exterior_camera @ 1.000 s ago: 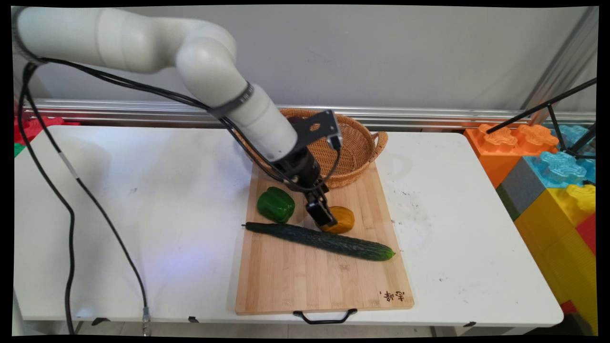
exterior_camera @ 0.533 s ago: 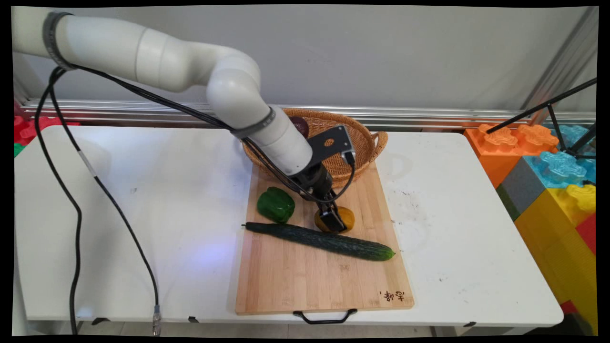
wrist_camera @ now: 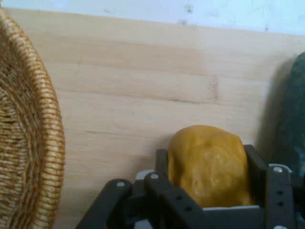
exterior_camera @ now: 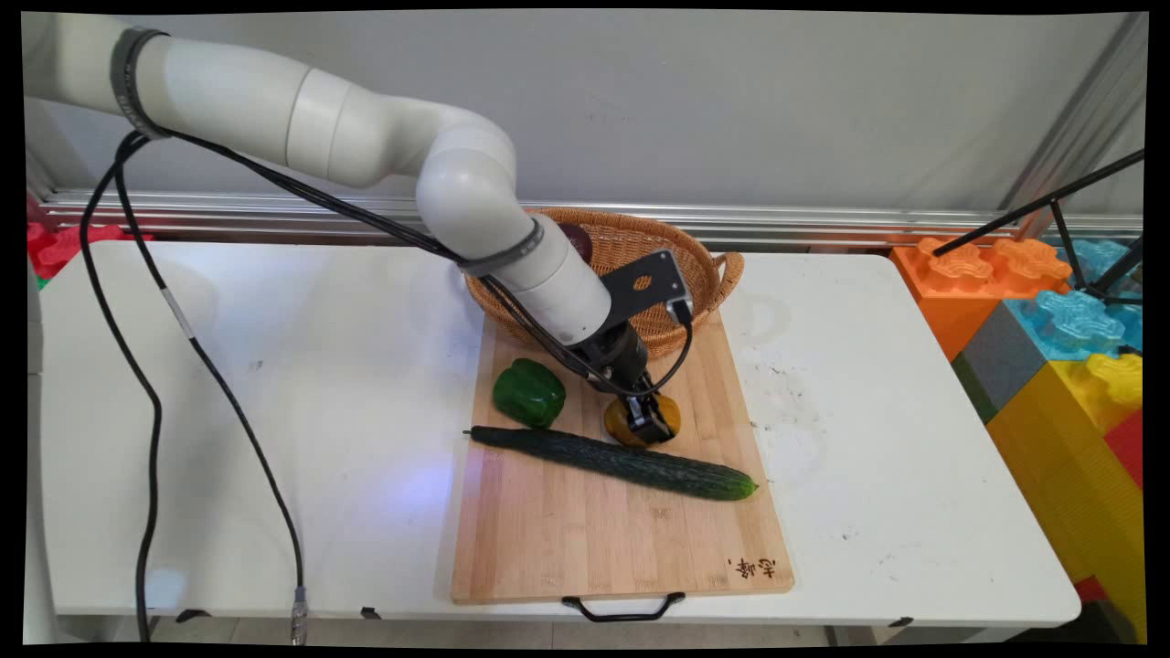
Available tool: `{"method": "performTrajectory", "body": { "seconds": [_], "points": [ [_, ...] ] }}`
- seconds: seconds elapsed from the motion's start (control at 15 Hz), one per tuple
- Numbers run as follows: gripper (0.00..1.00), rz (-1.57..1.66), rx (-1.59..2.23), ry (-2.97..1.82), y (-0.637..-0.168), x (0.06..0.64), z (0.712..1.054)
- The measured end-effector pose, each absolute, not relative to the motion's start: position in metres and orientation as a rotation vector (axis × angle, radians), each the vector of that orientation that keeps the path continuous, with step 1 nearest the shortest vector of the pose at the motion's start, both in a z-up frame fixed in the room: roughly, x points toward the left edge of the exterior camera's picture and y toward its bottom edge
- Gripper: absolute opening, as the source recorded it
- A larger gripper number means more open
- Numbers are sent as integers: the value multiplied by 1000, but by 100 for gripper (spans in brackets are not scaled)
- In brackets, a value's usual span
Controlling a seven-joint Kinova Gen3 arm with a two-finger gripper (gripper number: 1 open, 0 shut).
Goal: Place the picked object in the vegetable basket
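- Straddling the rounded yellow-orange fruit [wrist_camera: 209, 164], the black two-finger gripper [exterior_camera: 647, 419] has one finger against each flank of it in the hand view; whether they press or merely touch, I cannot tell.
- Half a second back the gripper stood a little higher over the fruit; a second back it was beside it, towards the green pepper. So it has come down and centred on the fruit, which has not moved.
- The fruit lies on the pale bamboo cutting board [exterior_camera: 585, 539], towards its far right part.
- The long dark green cucumber [exterior_camera: 622, 462] lies slantwise just in front of the fruit.
- The glossy green bell pepper [exterior_camera: 529, 393] sits near the board's left edge.
- The woven wicker basket [exterior_camera: 699, 270] overlaps the board's far edge, with something dark inside.
- The board rests on the white table [exterior_camera: 274, 411], reaching its near edge.
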State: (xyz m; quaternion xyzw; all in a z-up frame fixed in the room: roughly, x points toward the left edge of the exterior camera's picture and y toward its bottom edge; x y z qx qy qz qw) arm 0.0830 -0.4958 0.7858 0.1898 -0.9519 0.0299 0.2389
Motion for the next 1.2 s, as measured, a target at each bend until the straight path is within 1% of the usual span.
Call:
{"method": "performTrajectory", "body": {
  "seconds": [0.13, 0.53, 0.73, 0.87, 1.0, 1.2],
  "points": [
    [0, 69, 521, -2603, -495, 84, 795],
    [0, 54, 543, -2562, -497, 82, 859],
    [0, 138, 584, -2511, -517, 77, 895],
    [0, 210, 628, -2478, -537, 79, 911],
    [0, 274, 684, -2455, -559, 84, 915],
    [0, 337, 786, -2437, -593, 94, 902]
  ]
}}
